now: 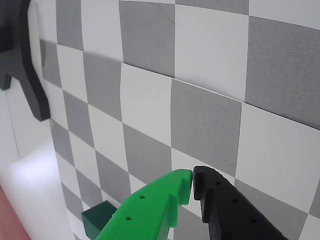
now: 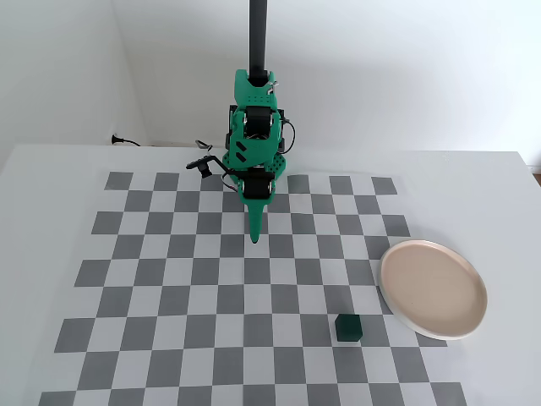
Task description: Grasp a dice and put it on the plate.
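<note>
In the fixed view the dice (image 2: 348, 327) is seen well apart from the gripper (image 2: 255, 240), toward the viewer and rightward, near the plate (image 2: 397, 298); the fingers are pressed together, empty.

Fixed view: high, facing the arm, most of checkerboard (image 2: 211, 288) in frame. Wrist view: close behind the gripper (image 1: 192, 184), angled down. Both share the squares below its tips.

Fixed view: checkerboard mat (image 2: 211, 288) flat on counter (image 2: 51, 169). Arm base (image 2: 254, 127) at mat's 12 o'clock edge, end effector (image 2: 254, 237) over mat centre-top. Dice (image 2: 347, 327) on mat at end effector's 4 o'clock. Plate (image 2: 433, 288) at dice's 2 o'clock, near but apart, straddling mat's 3 o'clock edge.
</note>
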Controlling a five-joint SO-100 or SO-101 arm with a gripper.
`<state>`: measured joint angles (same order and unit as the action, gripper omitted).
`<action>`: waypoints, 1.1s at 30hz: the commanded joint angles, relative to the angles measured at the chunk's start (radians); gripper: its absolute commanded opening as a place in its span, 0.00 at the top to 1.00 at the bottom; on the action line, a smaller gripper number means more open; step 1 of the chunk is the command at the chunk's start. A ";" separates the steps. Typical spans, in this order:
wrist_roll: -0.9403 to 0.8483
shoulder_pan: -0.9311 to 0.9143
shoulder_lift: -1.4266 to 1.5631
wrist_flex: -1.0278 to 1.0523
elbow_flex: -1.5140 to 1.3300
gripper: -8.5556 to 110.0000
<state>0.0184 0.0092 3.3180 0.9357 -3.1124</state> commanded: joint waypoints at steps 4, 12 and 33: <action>0.028 -0.061 0.017 0.002 0.018 0.96; 0.028 -0.061 0.017 0.002 0.018 0.96; 0.031 -0.054 0.017 -0.097 0.018 0.96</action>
<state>0.0874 -0.0353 3.3195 0.8882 -3.1124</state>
